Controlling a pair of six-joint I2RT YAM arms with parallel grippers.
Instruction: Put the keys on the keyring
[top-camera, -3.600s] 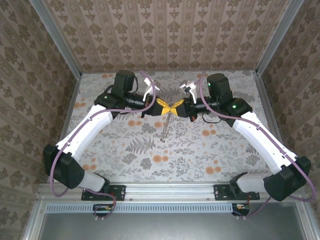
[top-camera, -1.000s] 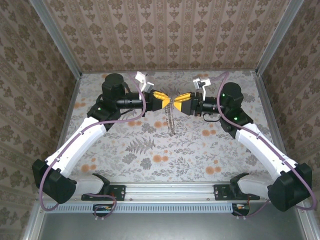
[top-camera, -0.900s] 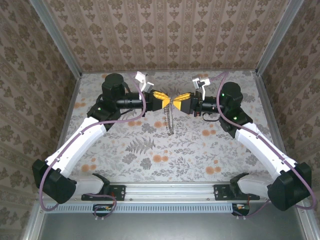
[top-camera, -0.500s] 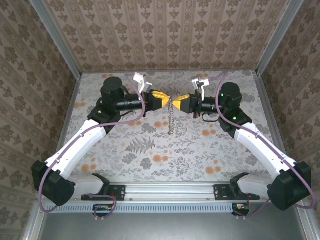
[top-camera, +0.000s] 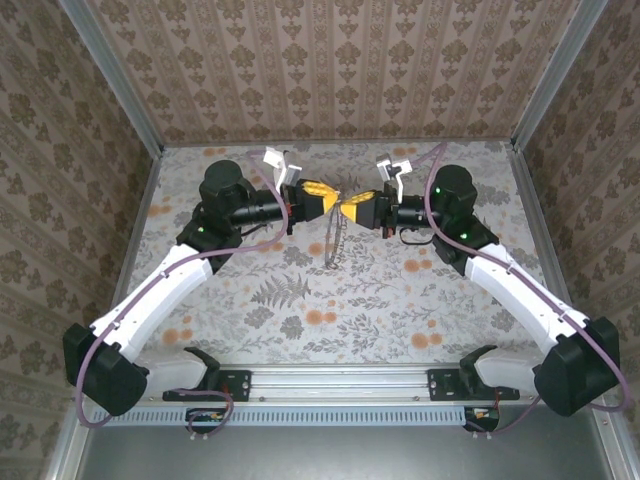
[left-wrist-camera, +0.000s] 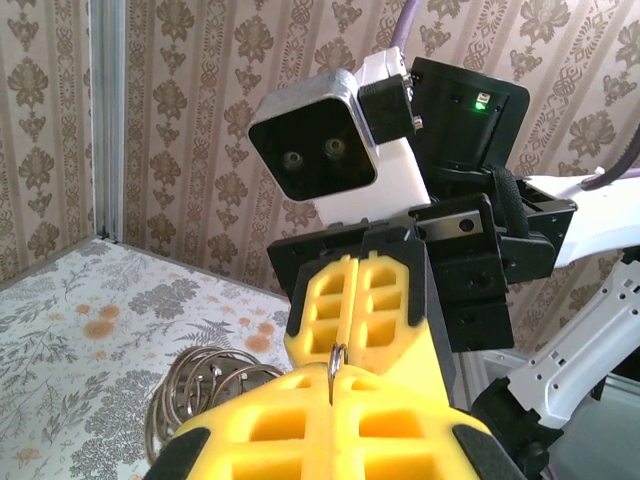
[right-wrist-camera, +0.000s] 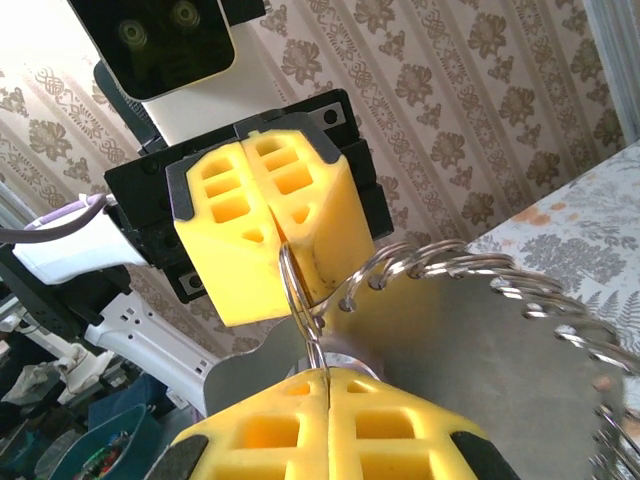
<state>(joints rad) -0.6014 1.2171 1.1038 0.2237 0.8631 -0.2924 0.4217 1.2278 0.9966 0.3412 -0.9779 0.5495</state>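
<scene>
Bases: my left arm (top-camera: 150, 290) and right arm (top-camera: 520, 290) rise from the rail at the near edge and lean inward over the floral table (top-camera: 400, 300).
Keys: the keys (top-camera: 335, 238) hang in a jagged silvery chain under the spot where my two sets of fingers meet, past the middle of the table. The chain slants a little toward my left as it drops. I cannot tell whether its lower end touches the tabletop.
Rings: in my wrist views a row of small wire rings (right-wrist-camera: 470, 262) curls along the top of the chain, just below and beside my fingertips.
Left gripper: my left gripper (top-camera: 336, 199) points toward my right side, its yellow fingers pressed flat together with no gap at the seam. The wire of the keyring is nipped at their tip.
Right gripper: my right gripper (top-camera: 348, 206) faces it nose to nose, almost touching. Its yellow fingers are likewise squeezed together, with the same wire pinched between them.
Keyring: the keyring (right-wrist-camera: 287, 280) is a thin dark wire loop. It bridges the short gap between the two tips, held up in the air well above the table. One end runs into each seam.
Back wall: patterned wallpaper (top-camera: 340, 70) stands beyond both grippers.
</scene>
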